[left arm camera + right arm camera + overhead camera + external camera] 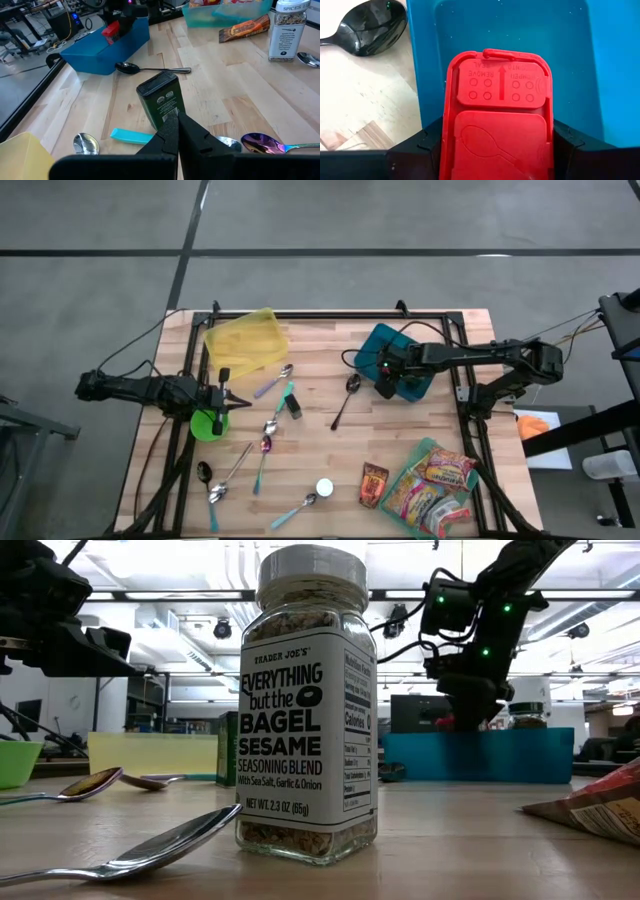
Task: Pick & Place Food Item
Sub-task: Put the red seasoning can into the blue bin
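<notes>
Left claw: The left claw is at the worktop's nine o'clock side, right above the green bowl. Its fingers are clenched tight with nothing in them. This arm is just waiting.
Yellow tray: The yellow tray lies at about eleven o'clock on the worktop. I cannot tell if anything is in it.
Green tin: A small green tin stands near the middle, at three o'clock from the left claw. It stands apart from the claw.
Spoons: Many spoons lie around the middle and at seven o'clock. One black spoon lies just beside the blue bin.
Spice jar: The bagel spice jar stands upright at six o'clock, near the front edge.
Right claw: The right claw is over the blue bin at about two o'clock. It is grasping the red-lidded food tub, one finger on each side of it.
Food item: The red-lidded food tub hangs in the right claw, over the inside of the blue bin.
Snack bags: A teal tray of snack bags sits at five o'clock, with one brown packet beside it.
What could go wrong: The lid looks smooth, so the tub may slip if the grip is weak. If the claw lets go too high, I think the tub may tip over or bounce out. If the arm swings toward nine o'clock, it may bump the bin wall or push the black spoon.
</notes>
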Tool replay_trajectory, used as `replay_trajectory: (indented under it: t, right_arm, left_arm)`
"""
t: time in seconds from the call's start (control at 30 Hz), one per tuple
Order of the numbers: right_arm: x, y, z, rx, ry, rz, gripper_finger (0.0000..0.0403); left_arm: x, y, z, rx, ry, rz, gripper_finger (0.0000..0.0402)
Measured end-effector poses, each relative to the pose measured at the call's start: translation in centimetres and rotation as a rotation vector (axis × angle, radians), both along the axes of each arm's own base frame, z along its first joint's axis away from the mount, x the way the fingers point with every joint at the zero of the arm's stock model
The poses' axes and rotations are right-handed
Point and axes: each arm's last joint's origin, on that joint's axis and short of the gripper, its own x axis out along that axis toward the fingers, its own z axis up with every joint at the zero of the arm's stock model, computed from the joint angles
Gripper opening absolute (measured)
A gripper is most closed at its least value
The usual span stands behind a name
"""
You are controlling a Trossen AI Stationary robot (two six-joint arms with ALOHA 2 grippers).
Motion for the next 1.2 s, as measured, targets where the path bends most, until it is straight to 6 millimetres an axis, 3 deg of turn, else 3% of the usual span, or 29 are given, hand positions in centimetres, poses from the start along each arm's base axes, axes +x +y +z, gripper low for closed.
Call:
replay_trajectory:
  t: [0.9,1.2]
  right_arm:
    - [-0.01,0.04,-0.08,0.006,-0.001,0.003,0.0211]
    - [-0.05,0.08,-0.01,0.016,-0.005,0.006,0.0293]
  left_arm:
    - [0.00,0.00,0.00,0.000,0.000,0.000,0.0000]
    - [0.00,0.00,0.00,0.000,0.000,0.000,0.0000]
